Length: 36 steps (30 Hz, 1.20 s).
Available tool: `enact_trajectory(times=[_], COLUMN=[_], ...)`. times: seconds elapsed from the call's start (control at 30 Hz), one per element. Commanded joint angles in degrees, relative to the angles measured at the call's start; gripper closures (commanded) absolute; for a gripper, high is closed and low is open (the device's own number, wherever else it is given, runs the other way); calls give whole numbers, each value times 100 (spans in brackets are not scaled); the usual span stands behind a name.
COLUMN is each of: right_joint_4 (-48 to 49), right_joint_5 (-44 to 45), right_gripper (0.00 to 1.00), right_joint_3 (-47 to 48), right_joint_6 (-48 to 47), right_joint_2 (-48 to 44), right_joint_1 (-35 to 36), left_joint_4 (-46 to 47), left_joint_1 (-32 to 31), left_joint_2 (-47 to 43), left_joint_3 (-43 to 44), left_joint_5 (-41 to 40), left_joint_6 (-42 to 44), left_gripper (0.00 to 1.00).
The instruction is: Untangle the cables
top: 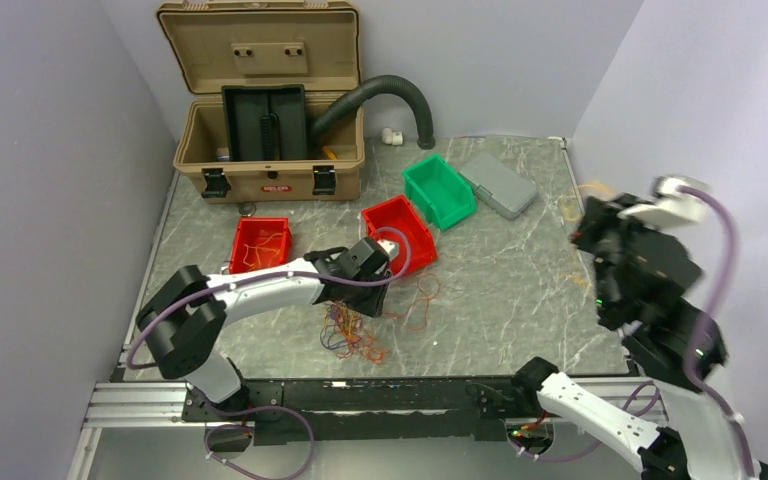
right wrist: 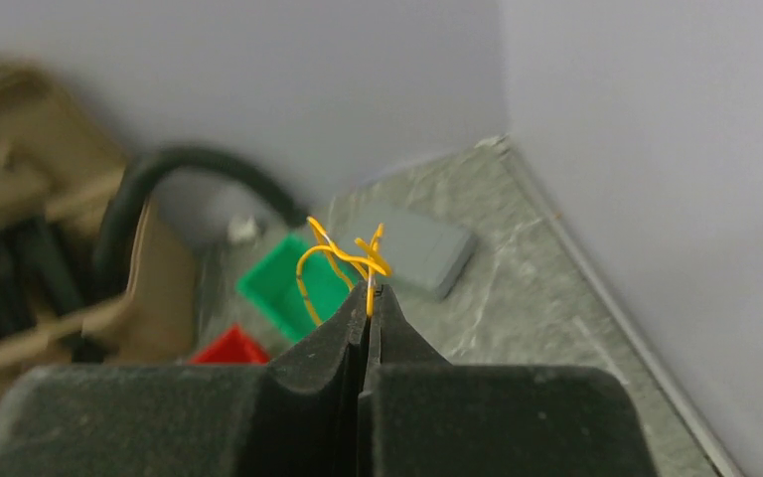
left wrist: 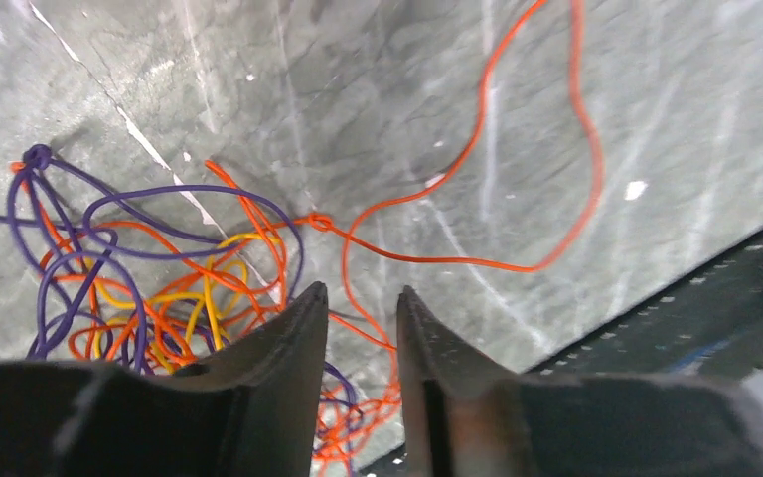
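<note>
The right gripper (right wrist: pixel 368 294) clamps a yellow wire (right wrist: pixel 330 248) near the table edge (right wrist: pixel 576 248); left gripper (left wrist: pixel 361 294) gapes over the tangle (left wrist: pixel 159 288).

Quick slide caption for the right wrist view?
Right gripper shut on a kinked yellow cable, green bin and grey case blurred behind.

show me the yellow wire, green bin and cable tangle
yellow wire (right wrist: pixel 370 266): right wrist view, the kinked bunch
green bin (top: pixel 440 192): top external view, its inside
cable tangle (left wrist: pixel 159 298): left wrist view, its dense middle
</note>
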Motion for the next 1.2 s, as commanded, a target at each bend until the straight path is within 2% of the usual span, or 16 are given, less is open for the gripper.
enact_trajectory(times=[0.0,0.1,0.2,0.47,0.6,0.77,0.9,1.03,1.17], right_joint_4=[11,293,559,1627,2057,2279,2639,2986,3240], right_joint_5=[-1967,-2721,-3371,-4776,-4943,-4433,-4431,-4365,-4464], right_gripper=[100,100,100,100,100,100,100,100,100], right_joint_3=[-495,-682,-779,-915,-782,-208,111,484,1075], right_joint_6=[457,462,419,544,563,347,325,345,348], right_joint_2=[340,583,956,2085,2630,3525,4114,4759,5450], right_joint_1=[34,34,34,82,342,1064,1390,1627,1744], left_joint_4=[-304,-666,-1024,-1507,-1917,-2311,-2628,-2815,-2894], left_joint_1=[-19,19,368,2202,2968,3829,4379,4518,4519], left_joint_2=[-678,-1051,-1471,-3156,-3667,-4080,-4259,-4466,-4752], left_joint_3=[422,582,649,302,306,293,444,532,590], left_joint_5=[-121,-525,-540,111,160,-118,-727,-1798,-2528], left_joint_6=[131,220,277,405,510,703,727,681,688], left_gripper=[58,43,36,10,1,1,1,1,1])
